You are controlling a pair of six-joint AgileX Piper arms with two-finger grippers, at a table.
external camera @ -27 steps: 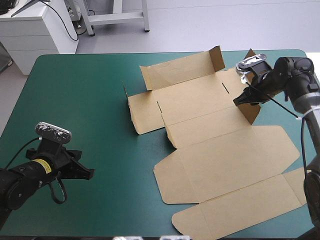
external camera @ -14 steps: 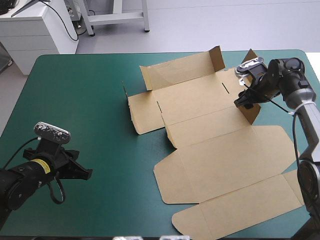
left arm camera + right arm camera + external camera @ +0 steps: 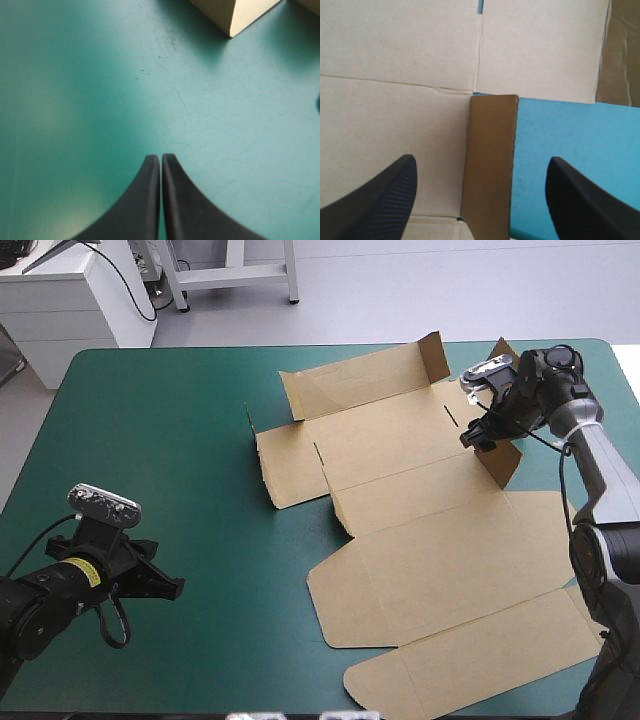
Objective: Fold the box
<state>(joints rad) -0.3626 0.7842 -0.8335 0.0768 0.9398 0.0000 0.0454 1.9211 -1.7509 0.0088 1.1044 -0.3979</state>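
High view | we see right gripper (image 3: 481, 161) fingers apart astride brown box (image 3: 430, 540) flap (image 3: 490, 200) | left gripper (image 3: 160, 158) fingers together | yellow arm label (image 3: 87, 573) unreadable

The brown box (image 3: 430, 530) lies mostly flat on the table's right half, far walls partly raised.

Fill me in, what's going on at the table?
A two-arm robot is partway through folding a brown cardboard box. The sheet lies mostly flat on the teal-green table, with a few flaps standing up along its far side. The right hand is open at the box's far right corner, an upright side flap between its fingers but not gripped. The left hand is shut over bare cover near the table's near-left corner, away from the box.
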